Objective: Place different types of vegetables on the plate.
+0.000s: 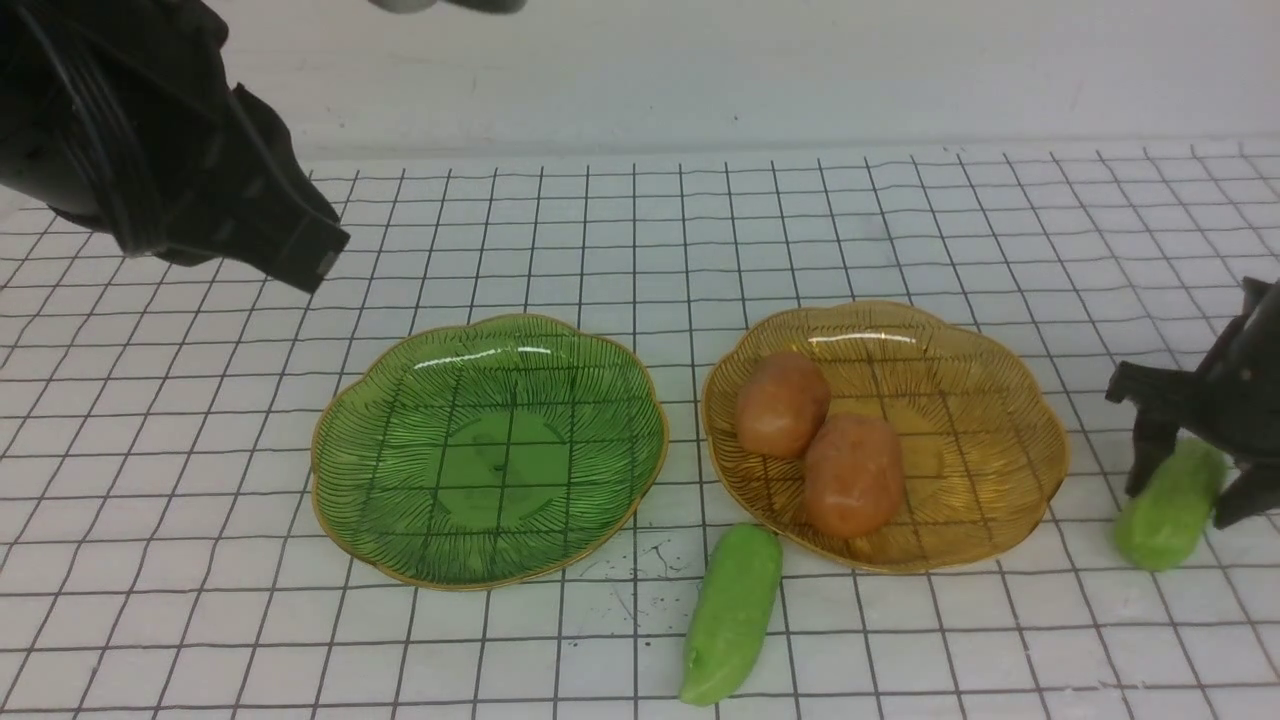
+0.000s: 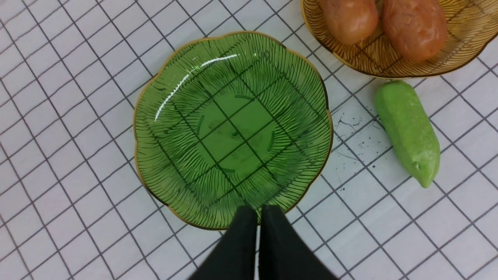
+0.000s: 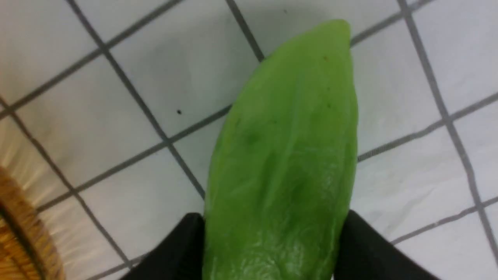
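Observation:
Two orange-brown potatoes (image 1: pixel 782 403) (image 1: pixel 853 474) lie side by side in the amber plate (image 1: pixel 985 345). The green plate (image 1: pixel 400 400) to its left holds nothing. One light-green cucumber (image 1: pixel 732 612) lies on the table in front of the gap between the plates. The second cucumber (image 1: pixel 1165 520) lies at the far right, with my right gripper (image 1: pixel 1190 480) closing around it; in the right wrist view the black fingers (image 3: pixel 362 249) are on both sides of this cucumber (image 3: pixel 288 136). My left gripper (image 1: pixel 318 262) is shut and empty, raised at the back left.
The table is a white sheet with a black grid. In the left wrist view the shut left gripper (image 2: pixel 258 212) hangs over the rim of the green plate (image 2: pixel 155 97), with the first cucumber (image 2: pixel 408 130) and amber plate (image 2: pixel 459 64) beyond. A white wall stands behind.

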### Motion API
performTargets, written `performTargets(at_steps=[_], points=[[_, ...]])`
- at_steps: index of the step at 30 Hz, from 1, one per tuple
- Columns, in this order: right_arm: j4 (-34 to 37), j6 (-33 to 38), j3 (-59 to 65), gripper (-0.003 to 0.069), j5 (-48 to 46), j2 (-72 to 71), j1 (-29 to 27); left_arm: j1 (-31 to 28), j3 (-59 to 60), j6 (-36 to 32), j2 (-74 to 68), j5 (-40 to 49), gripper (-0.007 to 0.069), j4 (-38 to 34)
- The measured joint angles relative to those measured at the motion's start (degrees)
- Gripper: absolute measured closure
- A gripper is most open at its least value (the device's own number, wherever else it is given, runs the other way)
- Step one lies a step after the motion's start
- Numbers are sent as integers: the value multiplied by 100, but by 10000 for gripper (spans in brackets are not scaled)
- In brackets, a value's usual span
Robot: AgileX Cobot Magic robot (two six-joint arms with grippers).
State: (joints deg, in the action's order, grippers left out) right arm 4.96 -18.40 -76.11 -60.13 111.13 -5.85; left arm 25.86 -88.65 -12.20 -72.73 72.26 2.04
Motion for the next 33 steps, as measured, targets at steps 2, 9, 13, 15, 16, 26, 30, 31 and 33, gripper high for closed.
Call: performTargets(at_steps=[2, 9, 13, 15, 16, 26, 30, 31, 33], points=[[0, 210, -194, 284, -191, -12, 0, 0, 0, 0, 0, 0, 632, 0], [338, 985, -1239, 279, -917, -705, 128, 0, 13, 207, 71, 0, 632, 0], [1395, 1068, -1486, 279, -942, -1300, 907, 0, 54, 464, 105, 0, 632, 0], [1781, 1211, -1492, 279, -812, -1358, 1415, 0, 55, 502, 105, 0, 632, 0], [1883, 1315, -1492, 279, -666, -1330, 1777, 0, 55, 508, 105, 0, 632, 0], [1942, 1621, -2125, 279, 815, 131, 4116, 0, 55, 523, 148, 0, 632, 0], [1942, 1194, -2712, 235, 844, 990, 4273, 0, 60, 525, 351, 0, 632, 2], [1942, 1194, -2712, 231, 837, 990, 4272, 0, 60, 525, 364, 0, 632, 2], [1926, 816, -3013, 163, 665, 1353, 4272, 0, 60, 529, 560, 0, 632, 14]])
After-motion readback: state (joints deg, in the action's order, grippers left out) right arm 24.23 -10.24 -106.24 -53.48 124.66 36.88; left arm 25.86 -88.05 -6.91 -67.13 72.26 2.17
